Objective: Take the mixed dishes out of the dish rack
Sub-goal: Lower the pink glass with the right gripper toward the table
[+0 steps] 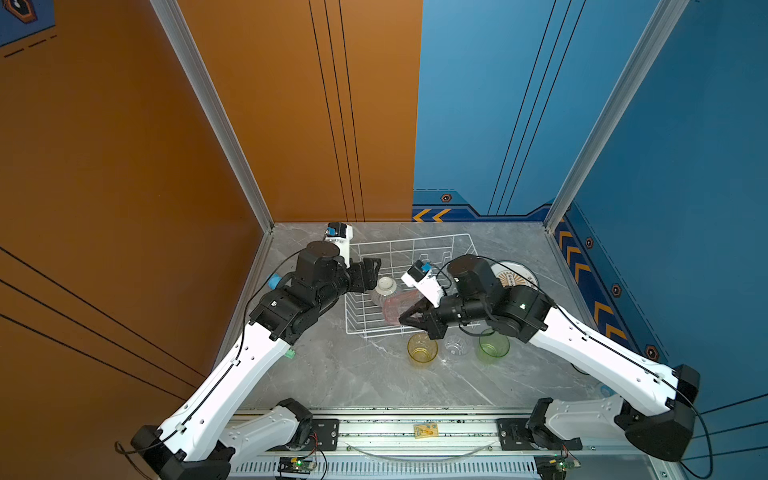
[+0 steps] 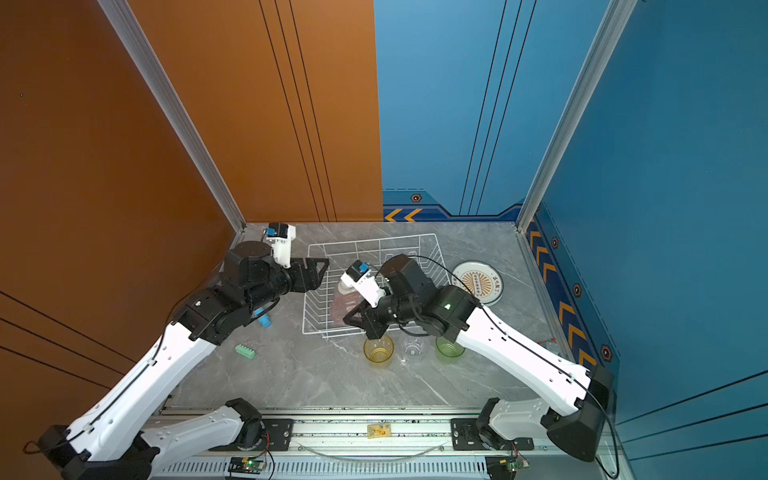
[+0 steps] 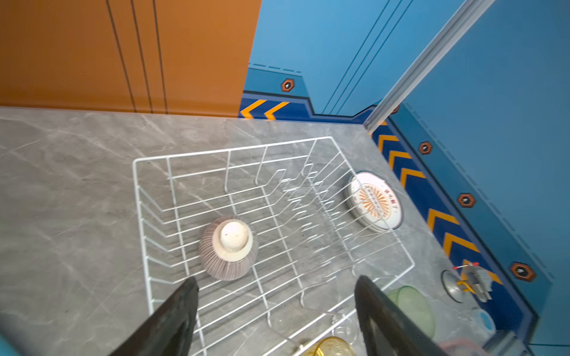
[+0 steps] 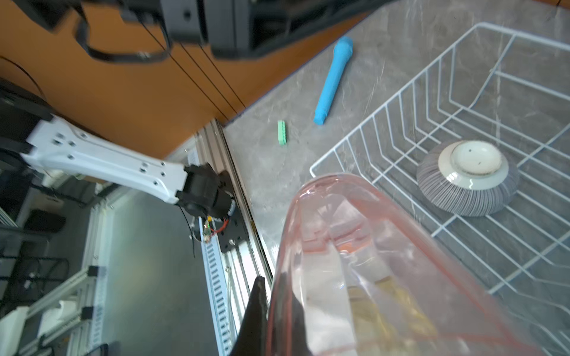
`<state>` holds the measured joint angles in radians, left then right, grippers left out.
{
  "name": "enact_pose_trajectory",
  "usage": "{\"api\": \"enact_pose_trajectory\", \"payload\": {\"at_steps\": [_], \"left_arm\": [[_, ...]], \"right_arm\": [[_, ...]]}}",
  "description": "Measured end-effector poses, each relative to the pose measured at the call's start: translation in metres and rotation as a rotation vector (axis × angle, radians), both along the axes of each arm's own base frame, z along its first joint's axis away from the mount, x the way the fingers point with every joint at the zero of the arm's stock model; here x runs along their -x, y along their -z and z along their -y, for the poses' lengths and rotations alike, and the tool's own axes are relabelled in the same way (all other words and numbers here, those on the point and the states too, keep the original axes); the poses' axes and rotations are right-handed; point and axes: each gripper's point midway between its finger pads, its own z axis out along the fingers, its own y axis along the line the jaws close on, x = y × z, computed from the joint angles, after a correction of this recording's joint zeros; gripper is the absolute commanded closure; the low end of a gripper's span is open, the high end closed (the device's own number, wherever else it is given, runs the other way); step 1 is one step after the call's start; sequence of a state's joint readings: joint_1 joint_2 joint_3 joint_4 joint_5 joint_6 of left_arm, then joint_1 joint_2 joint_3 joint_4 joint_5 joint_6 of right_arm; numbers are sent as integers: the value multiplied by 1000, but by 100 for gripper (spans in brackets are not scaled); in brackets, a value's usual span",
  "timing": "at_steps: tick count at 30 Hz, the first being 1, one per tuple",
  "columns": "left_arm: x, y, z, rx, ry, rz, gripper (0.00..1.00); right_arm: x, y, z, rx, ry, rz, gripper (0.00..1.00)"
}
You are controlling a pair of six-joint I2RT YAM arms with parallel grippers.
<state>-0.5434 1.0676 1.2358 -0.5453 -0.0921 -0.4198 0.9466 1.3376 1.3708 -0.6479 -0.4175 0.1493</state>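
Pink tumbler (image 4: 354, 246) is clamped, tilted, in the right gripper (image 1: 405, 316) over the near edge of the wire rack (image 3: 231, 149). One striped bowl (image 3: 229, 249) lies upside down inside. Three stand on the table (image 1: 353, 374) in front: yellow tumbler (image 1: 422, 349), clear tumbler (image 1: 457, 345), green tumbler (image 1: 493, 347). One plate stack (image 2: 478, 282) sits beside the rack. Empty left gripper (image 3: 276, 280) hangs spread wide.

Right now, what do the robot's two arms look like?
Both arms match: the left arm and right arm have long white shells with small holes, chunky black joints and a thin black cable clipped along each. Near each wrist sits a white camera mount with a blue part. The jaws are black and pointed.
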Motion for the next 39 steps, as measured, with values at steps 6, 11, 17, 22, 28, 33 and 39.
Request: {"api": "enact_pose_trajectory", "payload": {"at_steps": [6, 11, 17, 22, 28, 33, 39], "left_arm": [[-1, 12, -14, -67, -54, -18, 19], [-2, 14, -18, -83, -68, -22, 19], [-2, 15, -20, -90, -70, -23, 19], [-3, 21, -23, -97, -79, -34, 19], [-4, 24, -25, -100, -83, -39, 19], [-4, 29, -27, -107, -90, -51, 19], [-5, 34, -30, -111, -96, -62, 19]], "right_arm": [[18, 70, -18, 328, -94, 36, 100], [28, 108, -27, 511, -169, 65, 100], [37, 135, -37, 654, -239, 93, 100], [43, 159, -42, 749, -292, 89, 100], [40, 185, -43, 845, -312, 77, 100], [35, 201, -38, 904, -315, 68, 100], [29, 197, -44, 893, -309, 73, 100]]}}
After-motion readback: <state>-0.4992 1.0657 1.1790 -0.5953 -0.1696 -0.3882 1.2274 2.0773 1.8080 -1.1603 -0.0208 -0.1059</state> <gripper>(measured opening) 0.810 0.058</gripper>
